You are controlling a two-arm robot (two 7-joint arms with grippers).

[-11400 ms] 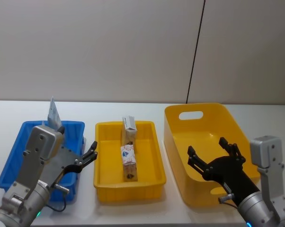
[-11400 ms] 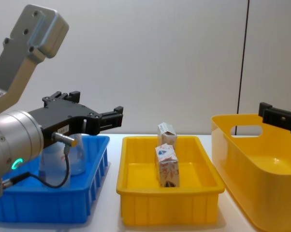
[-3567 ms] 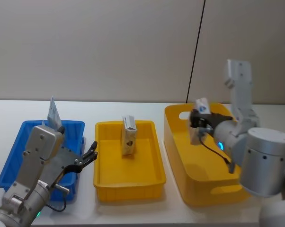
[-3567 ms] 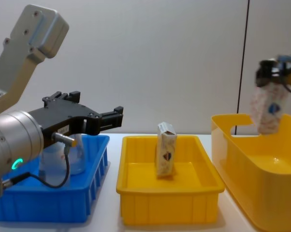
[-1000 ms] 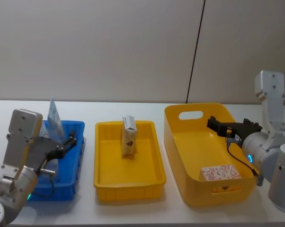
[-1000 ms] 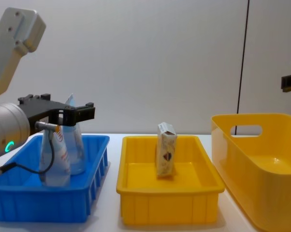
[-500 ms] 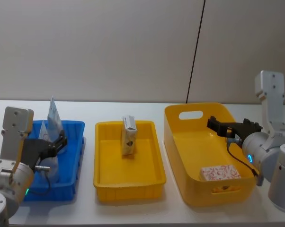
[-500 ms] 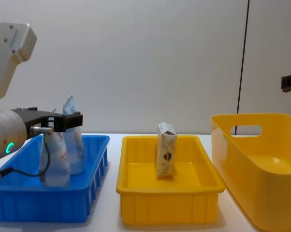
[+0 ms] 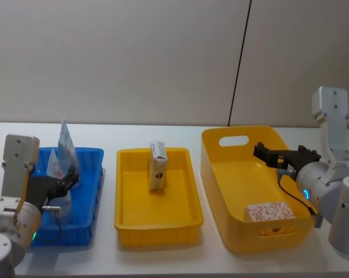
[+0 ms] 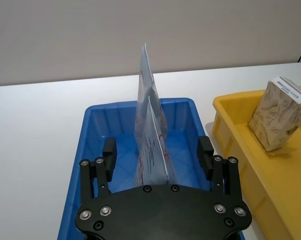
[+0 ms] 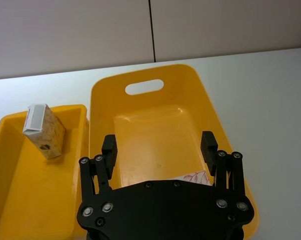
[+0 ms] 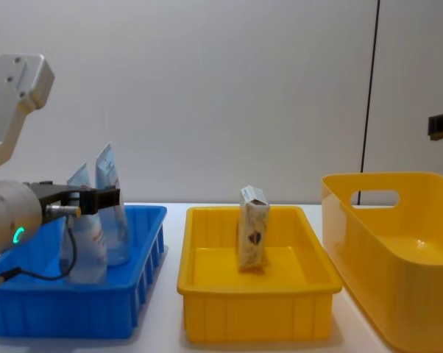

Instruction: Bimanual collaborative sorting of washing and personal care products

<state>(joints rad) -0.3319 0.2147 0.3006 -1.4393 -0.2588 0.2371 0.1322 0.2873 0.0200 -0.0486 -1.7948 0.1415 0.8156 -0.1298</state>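
Fingers [image 10: 109,150] of your left claw [image 10: 157,151] are spread wide and hold nothing. The near pouch [image 10: 151,162] stands in the gap between them, apart from both pads as far as the left wrist view shows.

That is the relation to mind. The pouch is straight ahead of the palm, with its long axis upright. It looks to have its thin edge toward the claw and its broad faces toward the fingers, so I judge a plain close would take it by the flat sides.

Just beyond it stands the far pouch [image 10: 146,95], which is taller. Whether the two touch, I cannot tell, so watch that the far one does not drag along on a lift. Both stand in the blue bin [image 10: 98,120], whose walls flank the claw on either side.

Off to that claw's right, well apart, the yellow tray [image 12: 254,312] holds an upright carton [image 12: 253,228]. Farther right, the deep yellow bin [image 9: 212,168] has a lying carton [image 9: 269,211] on its floor. Your right claw [image 9: 283,154] hovers over that bin, open and empty.

Your left arm is plainly the nearer one to the pouches. All three containers rest on the white surface [image 9: 163,258].
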